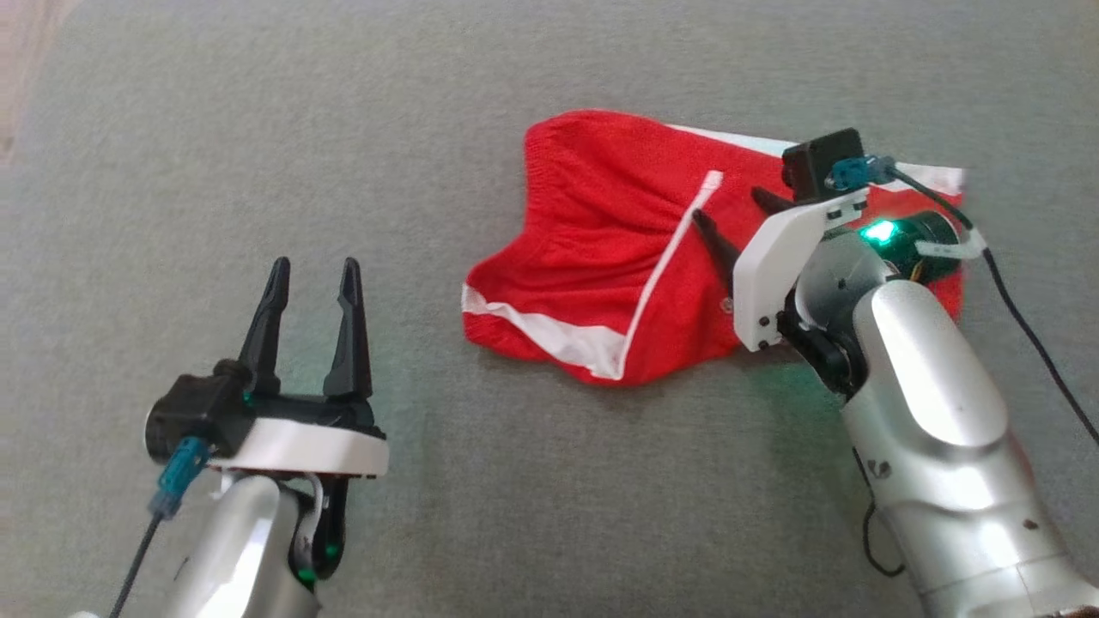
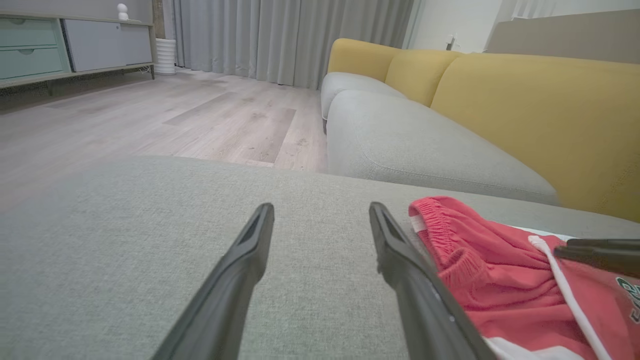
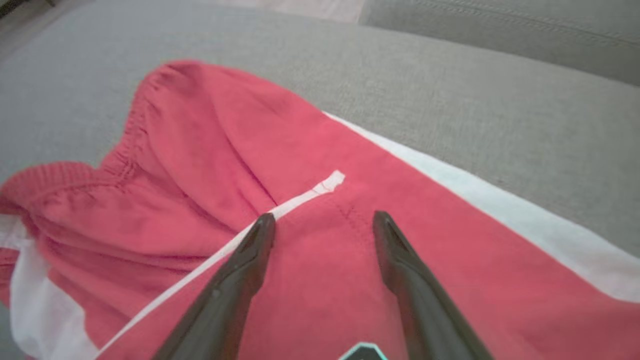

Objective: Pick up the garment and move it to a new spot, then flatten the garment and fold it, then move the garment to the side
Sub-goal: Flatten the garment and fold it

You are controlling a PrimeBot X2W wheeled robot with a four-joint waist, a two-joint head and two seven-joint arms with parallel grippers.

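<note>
On the grey seat cushion (image 1: 258,129) before you, the red garment (image 1: 592,257), a pair of shorts, lies crumpled to the right of centre. Its waistband is bunched toward the far left, and one layer laps over another.

Your right gripper (image 1: 728,204) hangs over the garment's middle with both fingers spread wide and nothing between them. The tips sit just beside the white stripe (image 1: 678,249), a stance that reads as lining up a first pinch for the lift to a new spot.

Your left gripper (image 1: 315,264) sits over bare cushion, well apart from the cloth, equally wide and empty. It is likely in reserve until flattening calls for both arms. The fabric looks soft and loose, so a pinch may gather only the top layer.

You cannot tell from any view whether the right fingertips touch the fabric or float just above it. Your right wrist and forearm cover the garment's right end in the head view, so its hem there is hidden. A dark print at the edge of the left wrist view is cut off and unreadable. What lies beneath the lapped layers is out of sight too.
</note>
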